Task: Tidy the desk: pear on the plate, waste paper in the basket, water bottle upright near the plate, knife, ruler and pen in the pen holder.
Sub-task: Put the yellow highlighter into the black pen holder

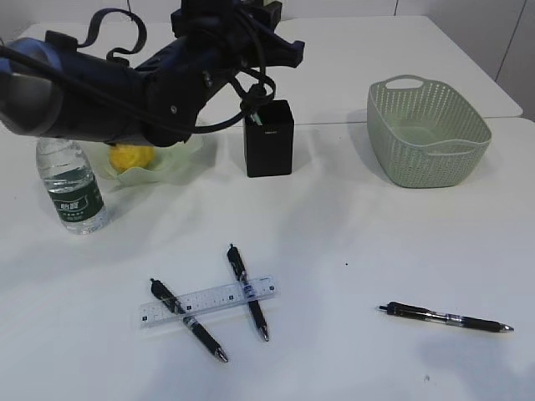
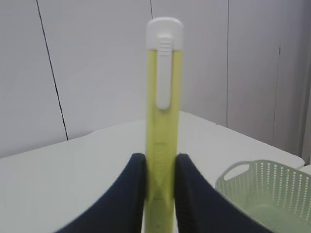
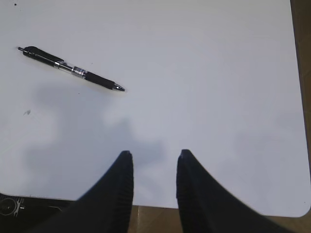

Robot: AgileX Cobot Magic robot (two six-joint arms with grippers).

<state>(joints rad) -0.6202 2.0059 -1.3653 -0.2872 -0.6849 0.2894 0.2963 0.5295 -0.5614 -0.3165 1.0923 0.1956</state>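
My left gripper [image 2: 160, 158] is shut on the knife [image 2: 163, 73], a yellow-green stick with a white clipped cap, and holds it upright. In the exterior view the left arm [image 1: 167, 83] reaches over the black pen holder [image 1: 268, 142]. The yellow pear [image 1: 132, 156] lies in the pale green plate [image 1: 180, 159]. The water bottle [image 1: 73, 188] stands upright left of the plate. The clear ruler [image 1: 209, 302] lies across two black pens [image 1: 247, 292] near the front. A third pen [image 1: 447, 318] lies at the right and also shows in the right wrist view [image 3: 73, 70]. My right gripper [image 3: 154, 158] is open and empty. The waste paper is out of view.
The grey-green basket [image 1: 426, 129] stands at the back right and also shows in the left wrist view [image 2: 272, 191]. The right gripper hovers over the white desk [image 3: 204, 73] at its front edge. A second white table stands behind.
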